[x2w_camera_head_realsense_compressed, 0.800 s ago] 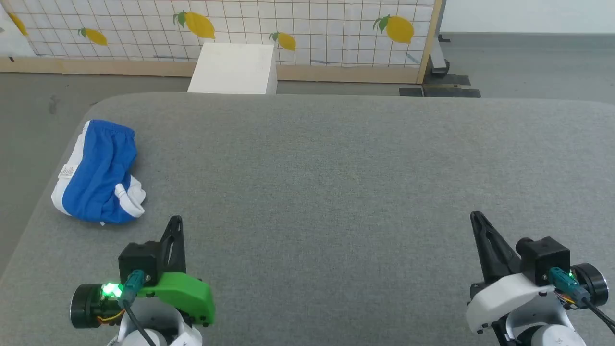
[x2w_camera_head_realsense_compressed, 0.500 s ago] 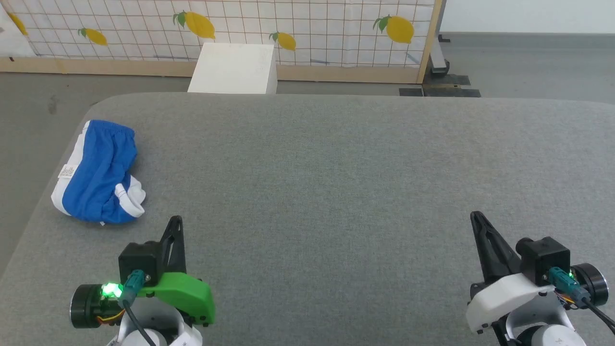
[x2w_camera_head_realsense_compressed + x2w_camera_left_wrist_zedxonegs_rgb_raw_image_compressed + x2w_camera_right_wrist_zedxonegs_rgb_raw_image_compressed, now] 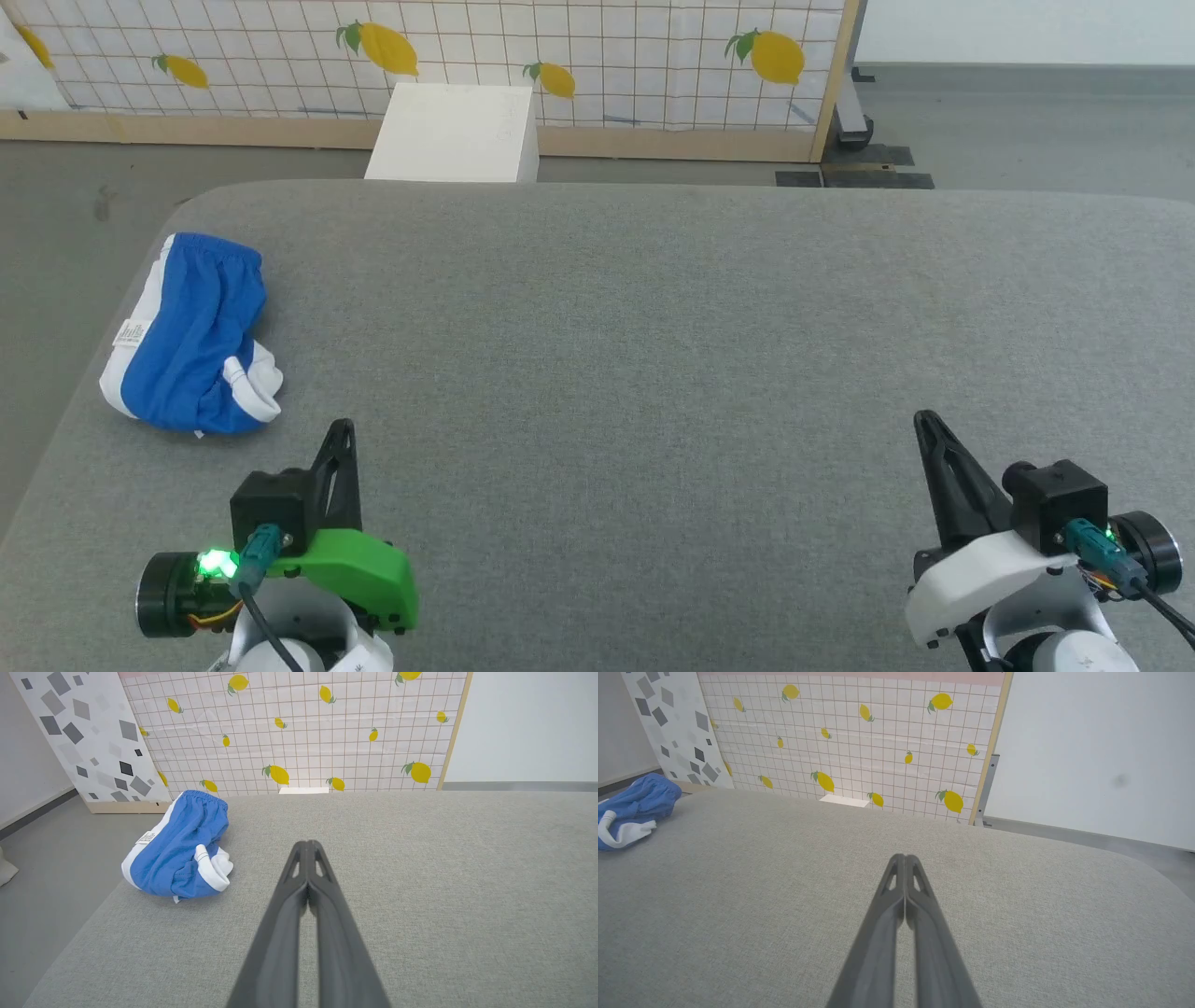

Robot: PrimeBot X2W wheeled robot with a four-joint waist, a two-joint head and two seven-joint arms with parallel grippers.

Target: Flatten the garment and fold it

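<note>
I see the shorts [image 3: 187, 336] lying crumpled at the table's [image 3: 653, 327] left edge, ahead and to the left of my left gripper [image 3: 344, 429] and well apart from the right gripper [image 3: 924, 420]; both sets of jaws are pressed together and hold nothing. I judge the cloth light, soft and limp; it should sag and bunch rather than keep a shape, and may drag on the table. The gathered waistband [image 3: 219, 245] at the far end looks the firmest hold; I would pinch it at its two corners, one per gripper, to draw the shorts flat; the white hem [image 3: 254, 385] at the near end is curled over, so a grip there risks catching two layers.
</note>
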